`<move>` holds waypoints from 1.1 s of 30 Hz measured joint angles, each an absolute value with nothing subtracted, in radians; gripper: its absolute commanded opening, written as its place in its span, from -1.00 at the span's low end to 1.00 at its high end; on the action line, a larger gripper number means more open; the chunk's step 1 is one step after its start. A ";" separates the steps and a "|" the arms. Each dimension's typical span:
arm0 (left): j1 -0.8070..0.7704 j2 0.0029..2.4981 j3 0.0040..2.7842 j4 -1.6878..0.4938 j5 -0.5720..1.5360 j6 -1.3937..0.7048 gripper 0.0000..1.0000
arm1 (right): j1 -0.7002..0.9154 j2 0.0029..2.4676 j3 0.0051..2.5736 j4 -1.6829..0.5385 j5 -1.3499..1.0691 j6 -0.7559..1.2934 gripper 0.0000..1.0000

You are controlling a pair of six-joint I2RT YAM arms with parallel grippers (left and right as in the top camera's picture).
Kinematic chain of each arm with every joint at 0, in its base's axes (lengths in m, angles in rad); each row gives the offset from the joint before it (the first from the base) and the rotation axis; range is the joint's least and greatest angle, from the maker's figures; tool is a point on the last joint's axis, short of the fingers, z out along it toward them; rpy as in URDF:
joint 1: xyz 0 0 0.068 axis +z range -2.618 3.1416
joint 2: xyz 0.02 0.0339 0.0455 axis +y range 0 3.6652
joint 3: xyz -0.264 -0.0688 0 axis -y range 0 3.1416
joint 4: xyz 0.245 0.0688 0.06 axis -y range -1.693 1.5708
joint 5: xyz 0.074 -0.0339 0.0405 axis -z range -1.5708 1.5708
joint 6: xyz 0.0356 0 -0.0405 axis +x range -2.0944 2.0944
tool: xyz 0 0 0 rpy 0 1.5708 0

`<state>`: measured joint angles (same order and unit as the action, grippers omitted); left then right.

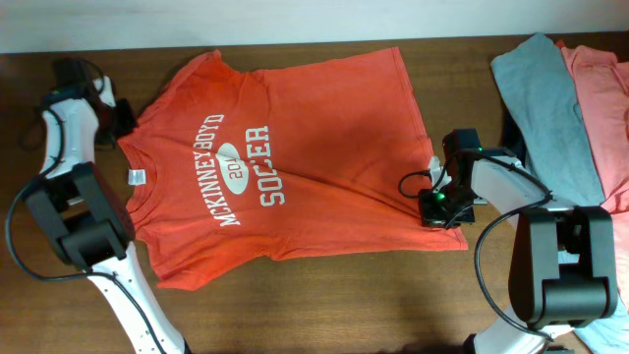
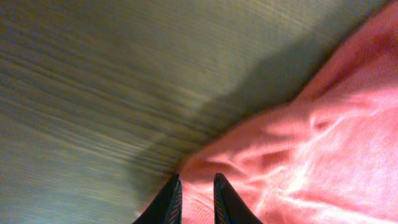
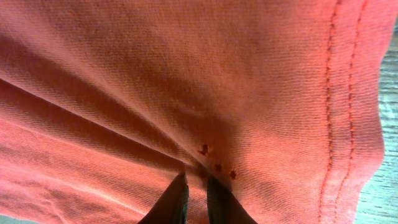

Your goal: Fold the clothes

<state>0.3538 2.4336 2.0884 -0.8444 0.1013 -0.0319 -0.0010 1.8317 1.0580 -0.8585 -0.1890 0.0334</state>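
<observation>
The orange-red T-shirt (image 1: 324, 118) lies spread flat, print side up, white "McKinney Boyd Soccer" lettering reading sideways, collar to the left. My left gripper (image 1: 125, 120) is at its shoulder beside the collar; in the left wrist view the jaws (image 2: 197, 178) are nearly closed with the shirt's fabric (image 2: 311, 155) between them. My right gripper (image 1: 432, 205) is on the right hem area; in the right wrist view its jaws (image 3: 196, 179) pinch a fold of the shirt (image 3: 186, 74) near the stitched hem. A grey shirt (image 1: 545, 103) and a salmon-pink one (image 1: 601, 98) lie at the far right.
The dark wooden table (image 1: 314, 305) carries everything. The left arm's base (image 1: 88, 236) stands at the front left and the right arm's base (image 1: 560, 265) at the front right. A pale wall edge runs along the back.
</observation>
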 measured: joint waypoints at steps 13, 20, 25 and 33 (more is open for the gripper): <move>0.374 2.434 2.323 -1.149 0.115 -0.035 -0.57 | -0.001 1.832 1.058 -0.860 -0.189 0.034 -0.64; 0.302 2.434 2.323 -1.336 0.121 -0.035 -0.57 | 0.000 1.832 1.060 -0.867 -0.186 0.045 -0.56; 0.237 2.434 2.323 -1.449 0.118 -0.034 -0.57 | -0.001 1.832 1.063 -0.878 -0.176 0.067 -0.55; 0.102 2.434 2.323 -1.573 0.070 -0.015 -0.57 | -0.070 1.832 1.063 -0.966 -0.113 0.176 -0.55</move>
